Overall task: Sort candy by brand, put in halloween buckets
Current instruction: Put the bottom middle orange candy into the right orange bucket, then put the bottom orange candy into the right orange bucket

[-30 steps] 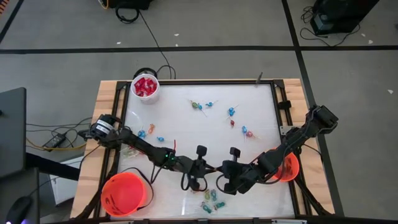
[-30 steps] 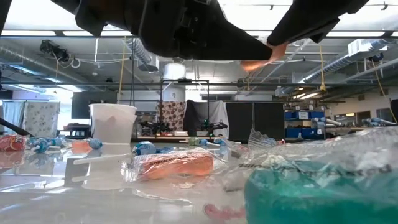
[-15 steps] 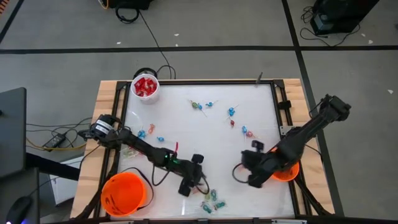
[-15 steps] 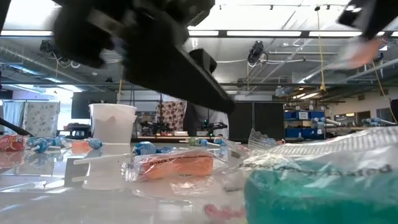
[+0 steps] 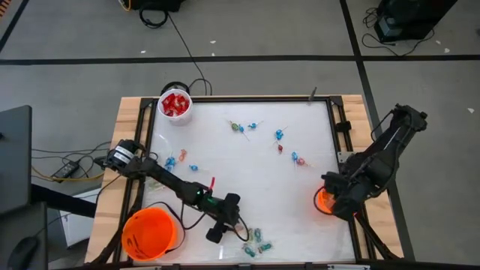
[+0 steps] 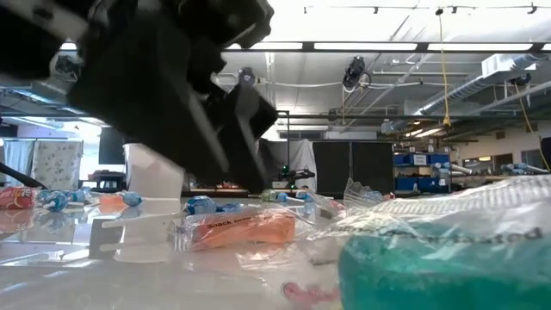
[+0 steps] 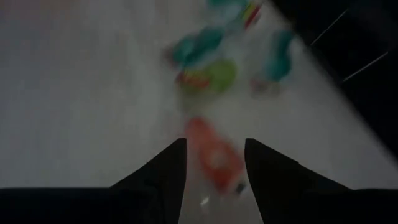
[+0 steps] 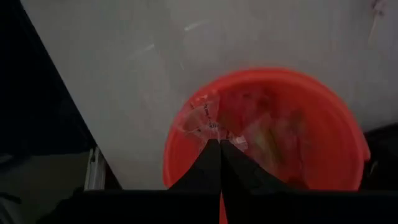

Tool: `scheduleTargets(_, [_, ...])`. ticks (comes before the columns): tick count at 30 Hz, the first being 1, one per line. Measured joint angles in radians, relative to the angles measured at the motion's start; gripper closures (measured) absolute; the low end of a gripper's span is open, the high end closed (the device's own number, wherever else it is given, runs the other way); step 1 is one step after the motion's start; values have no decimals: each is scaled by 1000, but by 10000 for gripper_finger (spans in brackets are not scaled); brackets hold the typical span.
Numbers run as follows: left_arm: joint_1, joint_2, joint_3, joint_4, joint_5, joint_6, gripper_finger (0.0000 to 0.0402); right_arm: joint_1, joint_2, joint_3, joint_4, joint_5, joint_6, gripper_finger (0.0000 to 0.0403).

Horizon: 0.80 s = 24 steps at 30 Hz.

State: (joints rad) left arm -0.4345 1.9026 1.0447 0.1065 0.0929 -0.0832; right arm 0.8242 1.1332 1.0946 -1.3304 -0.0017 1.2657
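The candy lies scattered on the white table (image 5: 247,169): lollipops at the far middle (image 5: 240,127) and a green and teal cluster at the near edge (image 5: 255,241). My left gripper (image 5: 214,234) is open and tipped down just left of that cluster. Its fingertips (image 7: 214,146) stand either side of an orange-red sweet (image 7: 214,158) that lies on the table. My right gripper (image 5: 334,201) hangs over the right-hand orange halloween bucket (image 8: 336,112), shut (image 8: 219,144) on a clear-wrapped candy. The other orange bucket (image 5: 150,232) stands near left. A white pail (image 5: 175,105) of red packets stands far left. My right gripper pinches the crinkled clear wrapper (image 8: 204,117) of a candy between its two fingertips. The fingers point almost straight down. The wrapper shows in front of the bucket's rim, so the candy is lifted clear above the bucket's mouth.
The right bucket holds pink and pale sweets (image 8: 267,134). In the low view a teal sweet (image 6: 430,258) and an orange packet (image 6: 241,231) lie close to the camera. A red part sticks out from the left arm. Black frame rails (image 5: 341,124) edge the table.
My right gripper has swung from the table's near middle toward the right edge and risen, still shut on its candy. It has turned to point down over the right bucket. My left gripper has tipped and rolled, shifting a little toward the near left beside the candy cluster.
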Motion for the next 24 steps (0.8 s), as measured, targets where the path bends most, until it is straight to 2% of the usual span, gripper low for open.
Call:
scheduleTargets(7, [-6,0,-1,-47,-37,0,234,72,21,0,-44,-13,124,395])
scheduleTargets(11, [-6,0,-1,-53,-37,-52,234,85,60,0,-164,-14,280,387])
scheduleTargets(13, [-6,0,-1,-54,-36,-80,234,86,80,0,-209,-15,332,376])
scheduleTargets(20, [-11,3,-2,-53,-38,-83,234,98,117,0,-213,-24,347,312])
scheduleTargets(24, [-13,44,-2,-3,-29,-81,234,99,117,0,-212,9,388,293])
